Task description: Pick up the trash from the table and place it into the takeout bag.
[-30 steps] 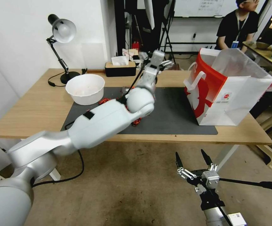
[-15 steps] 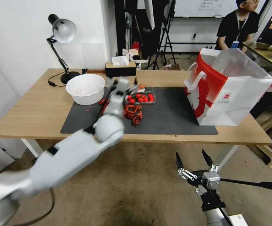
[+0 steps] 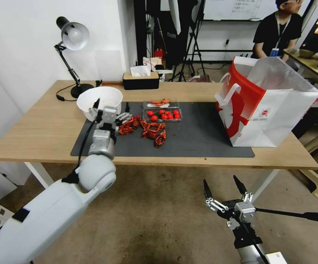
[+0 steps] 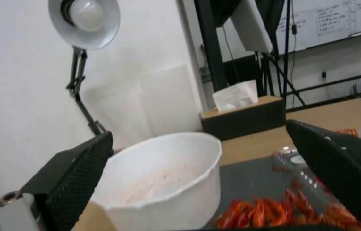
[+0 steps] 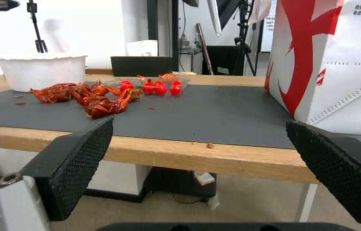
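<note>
Up close, left gripper spread, facing white bowl, lamp

One long light-wood table with one dark grey mat. One large red-and-white paper takeout bag stood at 3 o'clock on the mat. One white round disposable bowl sat at 10 o'clock. One clear plastic container at 12 o'clock held about eight red cherry tomatoes. One loose pile of red crayfish shells lay at centre, pieces too tangled to count. One black tissue box, one silver desk lamp. Two grippers: left, right, two black fingers each.
</note>
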You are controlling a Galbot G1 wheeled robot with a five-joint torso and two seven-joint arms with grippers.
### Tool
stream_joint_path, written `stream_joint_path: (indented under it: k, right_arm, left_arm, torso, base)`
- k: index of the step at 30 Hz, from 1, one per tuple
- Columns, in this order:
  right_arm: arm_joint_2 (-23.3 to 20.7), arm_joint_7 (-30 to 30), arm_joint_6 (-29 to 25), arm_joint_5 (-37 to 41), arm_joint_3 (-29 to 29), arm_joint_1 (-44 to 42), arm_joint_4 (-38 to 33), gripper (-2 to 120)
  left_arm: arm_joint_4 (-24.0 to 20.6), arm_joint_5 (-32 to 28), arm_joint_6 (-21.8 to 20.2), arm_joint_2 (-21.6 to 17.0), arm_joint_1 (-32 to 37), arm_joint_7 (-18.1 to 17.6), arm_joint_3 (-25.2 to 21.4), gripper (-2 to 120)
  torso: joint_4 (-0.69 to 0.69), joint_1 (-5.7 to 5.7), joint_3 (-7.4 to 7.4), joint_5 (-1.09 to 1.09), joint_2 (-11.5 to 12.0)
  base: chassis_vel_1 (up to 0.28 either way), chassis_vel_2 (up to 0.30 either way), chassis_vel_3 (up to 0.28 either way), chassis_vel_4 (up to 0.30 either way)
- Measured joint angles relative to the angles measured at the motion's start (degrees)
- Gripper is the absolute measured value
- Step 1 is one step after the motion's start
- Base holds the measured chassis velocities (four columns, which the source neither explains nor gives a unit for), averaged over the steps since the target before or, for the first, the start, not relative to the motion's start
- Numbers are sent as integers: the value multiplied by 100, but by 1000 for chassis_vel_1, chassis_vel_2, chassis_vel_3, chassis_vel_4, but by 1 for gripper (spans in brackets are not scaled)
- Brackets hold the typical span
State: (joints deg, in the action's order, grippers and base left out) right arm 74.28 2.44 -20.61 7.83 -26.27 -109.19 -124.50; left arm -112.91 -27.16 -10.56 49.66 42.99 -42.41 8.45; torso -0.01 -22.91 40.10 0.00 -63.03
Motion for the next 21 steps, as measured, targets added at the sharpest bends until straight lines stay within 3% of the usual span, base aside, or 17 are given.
stream_joint_path:
  k: [2, 4, 7, 8, 11, 15, 21]
  right_arm:
    - [-18, 9, 41, -25, 37, 24, -24, 100]
    - [-18, 11, 46, -27, 41, 29, -27, 100]
    - [-46, 17, 90, -34, 51, 61, -78, 100]
    - [-46, 17, 90, -34, 51, 61, -78, 100]
    - [-91, 18, 122, -16, 20, 64, -161, 100]
    - [-105, 24, 145, 30, -60, 42, -253, 100]
    - [-130, 44, 179, 94, -120, 50, -281, 100]
  left_arm:
    - [-173, 1, 23, -72, 464, 26, -374, 100]
    - [-215, 6, 38, -80, 580, 45, -460, 100]
    - [-530, 226, 192, -76, 1634, 211, -1092, 100]
    - [-530, 226, 192, -76, 1634, 211, -1092, 100]
    - [-737, 555, 470, 73, 2656, 371, -1501, 100]
    - [-871, 931, 910, 323, 3448, 575, -1837, 100]
    - [-1001, 1060, 1176, 549, 3998, 851, -2143, 100]
  torso:
    - [1, 0, 0, -1, 0]
    - [1, 0, 0, 0, 0]
    - [0, 0, 0, 0, 0]
    - [0, 0, 0, 0, 0]
    - [2, -1, 0, -2, 0]
    - [0, 0, 0, 1, 0]
    - [0, 0, 0, 0, 0]
  base:
    - [0, 0, 0, 0]
    - [0, 0, 0, 0]
    - [0, 0, 0, 0]
    - [0, 0, 0, 0]
    - [0, 0, 0, 0]
    - [0, 0, 0, 0]
    - [0, 0, 0, 0]
